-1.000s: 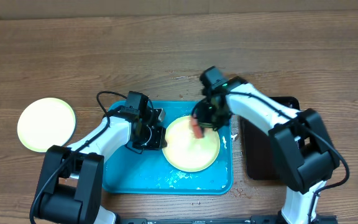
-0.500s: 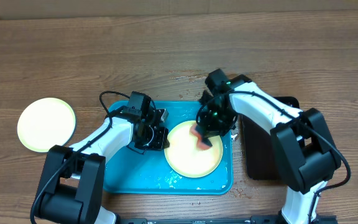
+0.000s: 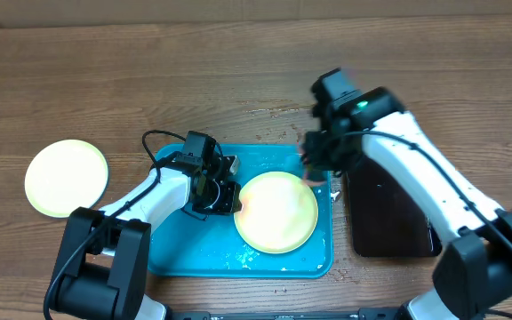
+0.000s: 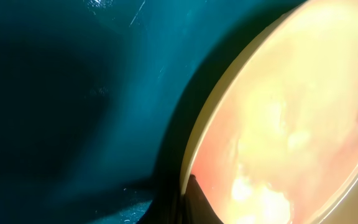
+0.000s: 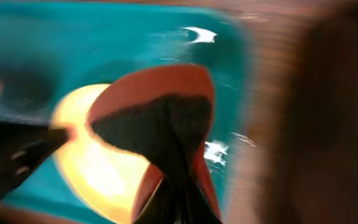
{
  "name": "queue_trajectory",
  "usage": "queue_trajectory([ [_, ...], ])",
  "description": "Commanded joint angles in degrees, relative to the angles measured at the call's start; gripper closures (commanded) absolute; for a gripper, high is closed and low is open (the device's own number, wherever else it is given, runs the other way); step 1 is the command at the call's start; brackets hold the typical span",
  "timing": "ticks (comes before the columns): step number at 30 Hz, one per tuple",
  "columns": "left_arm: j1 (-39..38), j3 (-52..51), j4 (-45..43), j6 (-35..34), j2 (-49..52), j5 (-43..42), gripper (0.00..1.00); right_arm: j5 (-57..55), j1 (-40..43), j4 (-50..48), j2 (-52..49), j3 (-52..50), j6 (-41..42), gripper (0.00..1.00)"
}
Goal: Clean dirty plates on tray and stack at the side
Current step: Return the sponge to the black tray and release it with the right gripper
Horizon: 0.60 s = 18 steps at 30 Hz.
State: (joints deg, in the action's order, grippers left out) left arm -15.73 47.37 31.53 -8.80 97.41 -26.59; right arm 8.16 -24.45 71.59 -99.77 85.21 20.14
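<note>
At the left rim of the pale yellow plate (image 3: 278,213), the left gripper (image 3: 225,197) is pressed together. In its wrist view one dark fingertip (image 4: 191,198) lies against that rim, so it appears to pinch the plate's edge. The plate stretches away from this gripper to the right and lies flat in the turquoise tray (image 3: 172,249). Its face glows yellow with a reddish tint towards the gripper's side. Bare tray floor lies behind and to the left of the gripper, and pale wet patches (image 3: 256,255) show nearer the front rim. Well off to the left of this gripper, outside the tray, a second pale yellow plate (image 3: 67,178) sits on the wooden surface (image 3: 238,71).

The right gripper (image 3: 314,169) is closed on a red pad (image 5: 166,78), which bulges out around its dark fingers. It hangs over the far right corner of the tray, just beyond the plate's far-right rim. The pad is lifted clear of the plate. To the right of this gripper, a black tray (image 3: 389,222) lies on the surface just beside the turquoise one. Small wet specks (image 3: 274,113) dot the wood behind it.
</note>
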Motion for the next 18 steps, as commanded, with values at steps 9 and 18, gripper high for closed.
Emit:
queue_trajectory([
  [9,0.31,-0.98,-0.46,-3.04,0.72,3.52,0.96,-15.34,18.27,7.96,2.12,-3.91,11.78,0.96],
  [18,0.31,1.33,1.14,-3.91,0.72,5.88,0.96,-13.6,21.2,-2.97,2.12,-20.44,14.4,0.96],
])
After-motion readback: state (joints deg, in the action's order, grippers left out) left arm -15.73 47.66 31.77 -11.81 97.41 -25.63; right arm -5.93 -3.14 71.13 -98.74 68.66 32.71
